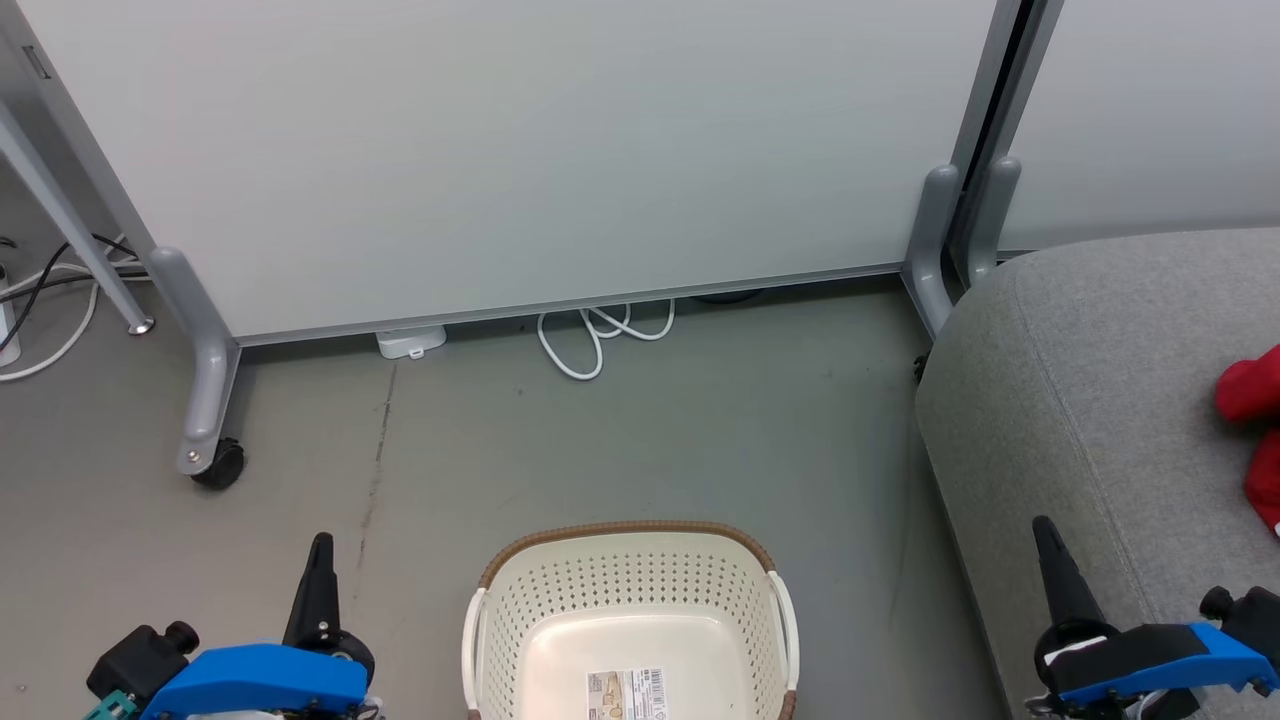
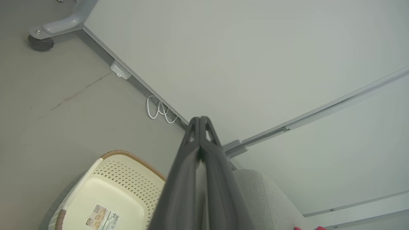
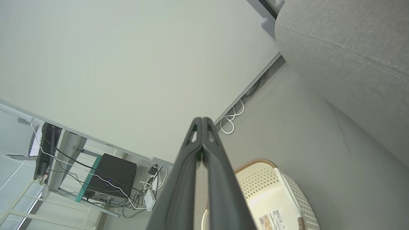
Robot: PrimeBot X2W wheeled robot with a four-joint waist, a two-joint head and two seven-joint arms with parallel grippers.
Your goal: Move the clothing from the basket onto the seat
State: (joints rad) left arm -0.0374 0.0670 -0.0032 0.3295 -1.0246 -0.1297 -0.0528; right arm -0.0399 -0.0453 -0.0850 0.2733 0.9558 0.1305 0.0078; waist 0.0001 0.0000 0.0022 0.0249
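Pale partition panel (image 1: 560, 150) on castors stands over grey floor (image 1: 650, 440). Grey sofa seat (image 1: 1080, 400) at right. Cream laundry basket (image 1: 630, 580) on the floor at bottom centre, near the seat, bare bottom with paper label (image 1: 627, 693) showing. Red clothing (image 1: 1255, 420) lies on the seat at the head view's right edge. Left gripper (image 2: 200, 119) and right gripper (image 3: 202, 119) flank the basket, fingers pressed together, empty. White cable (image 1: 600, 335) coiled under the panel.

- clothing (image 1: 1250, 430): cut off by the right edge of the head view; the visible red portion lies on the seat (image 1: 1080, 400)
- basket (image 1: 630, 575): near half cut off by the bottom edge; print on its paper label (image 1: 627, 693) too small to read
- seat: runs past the right and bottom edges
- left wrist view: the left pincer (image 2: 200, 119) covers part of the basket wall
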